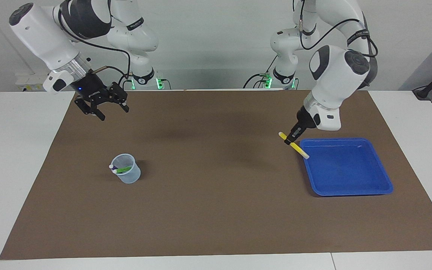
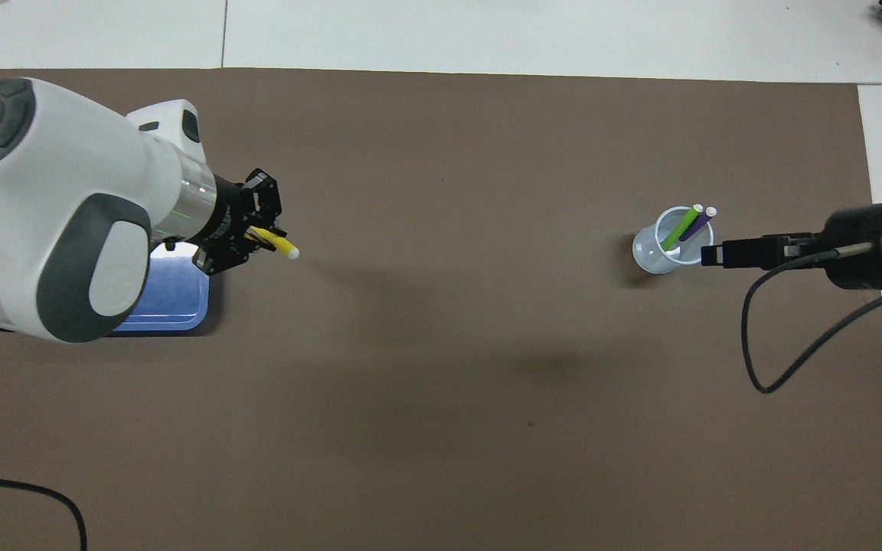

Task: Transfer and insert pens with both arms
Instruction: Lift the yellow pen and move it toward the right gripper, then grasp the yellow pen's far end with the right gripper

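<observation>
My left gripper (image 1: 292,138) (image 2: 256,239) is shut on the yellow pen (image 1: 299,149) (image 2: 279,246), which hangs tilted in the air beside the blue tray (image 1: 347,170) (image 2: 173,304), toward the table's middle. The green pen (image 1: 124,169) (image 2: 682,227) and the purple pen (image 2: 700,223) lean in a clear cup (image 1: 128,177) (image 2: 659,256) toward the right arm's end of the table. My right gripper (image 1: 113,113) (image 2: 717,253) is open and holds nothing. It hangs over the mat, clear of the cup.
A brown mat (image 1: 216,210) covers most of the white table. The blue tray has nothing in it. A black cable (image 2: 793,360) loops from the right wrist above the mat.
</observation>
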